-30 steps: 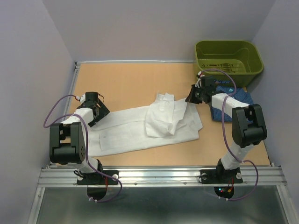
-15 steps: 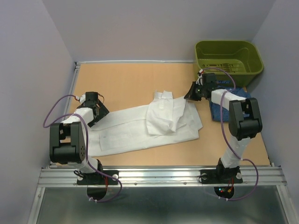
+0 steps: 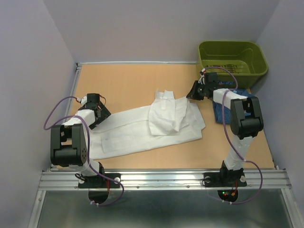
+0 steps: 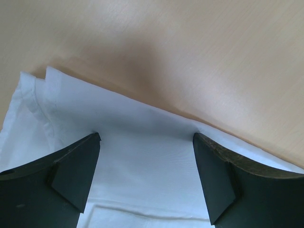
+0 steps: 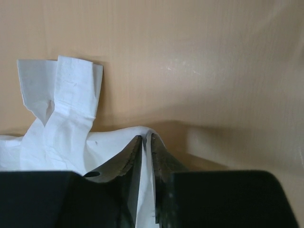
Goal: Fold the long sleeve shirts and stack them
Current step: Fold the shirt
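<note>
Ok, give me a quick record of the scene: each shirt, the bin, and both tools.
white shirt: spread lengthwise across the table, a sleeve folded over its middle
dark blue shirt: folded flat at the right, near the bin
olive-green bin: far right corner
left tool: open, over the white shirt's left end
right tool: nearly shut, pinching the white shirt's far right edge

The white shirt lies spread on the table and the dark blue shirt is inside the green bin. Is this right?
No. The top external view shows the dark blue shirt on the table beside the green bin, not inside it. The white shirt part holds.
</note>
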Available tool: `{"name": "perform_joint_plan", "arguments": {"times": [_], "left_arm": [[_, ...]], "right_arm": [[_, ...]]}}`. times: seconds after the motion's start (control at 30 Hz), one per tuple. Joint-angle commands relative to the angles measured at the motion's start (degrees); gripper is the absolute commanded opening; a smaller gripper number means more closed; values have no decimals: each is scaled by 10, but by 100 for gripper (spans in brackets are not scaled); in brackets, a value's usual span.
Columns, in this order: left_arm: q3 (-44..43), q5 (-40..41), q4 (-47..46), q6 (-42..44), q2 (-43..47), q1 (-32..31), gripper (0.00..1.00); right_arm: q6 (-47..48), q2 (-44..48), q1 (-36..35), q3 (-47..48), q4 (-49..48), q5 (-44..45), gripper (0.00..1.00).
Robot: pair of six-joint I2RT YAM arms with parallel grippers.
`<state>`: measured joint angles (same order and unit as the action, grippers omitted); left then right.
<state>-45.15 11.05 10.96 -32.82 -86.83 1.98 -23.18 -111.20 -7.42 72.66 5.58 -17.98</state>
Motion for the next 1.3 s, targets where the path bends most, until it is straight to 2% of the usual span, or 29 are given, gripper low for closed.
{"name": "perform_joint_plan", "arguments": {"times": [0.0,0.07,0.13,0.17,0.2,0.27,0.37,0.5,0.6,0.77,0.97,1.13,1.27], "left_arm": [[-8,15,32,6,8,5,92],[-9,16,30,7,21,5,93],[-9,14,29,0,49,5,94],[-7,13,29,-1,60,5,94],[-7,11,30,-1,82,4,94],[-8,6,34,4,106,5,95],[-11,-10,36,25,161,1,95],[1,-20,35,59,224,-5,98],[44,-9,5,66,292,-6,99],[85,-20,-27,86,366,-6,99],[93,-25,-46,98,379,-18,99],[88,-16,-54,96,365,-18,99],[87,-23,-59,95,358,-18,99]], "right_arm": [[10,19,9,47,-47,20,23],[17,45,5,42,-47,23,31],[24,79,-2,28,-46,29,48],[25,79,-4,27,-46,30,48],[26,104,-5,13,-46,30,56],[26,127,-10,-3,-46,29,65],[35,171,-22,-35,-46,15,72],[64,178,-45,-41,-44,-54,72],[74,164,-73,-39,-44,-54,73],[17,108,-104,-36,-49,-34,73],[-65,75,-108,-73,-101,-17,73],[-92,56,-108,-106,-130,-9,73],[-89,35,-108,-109,-150,-45,71]]}}
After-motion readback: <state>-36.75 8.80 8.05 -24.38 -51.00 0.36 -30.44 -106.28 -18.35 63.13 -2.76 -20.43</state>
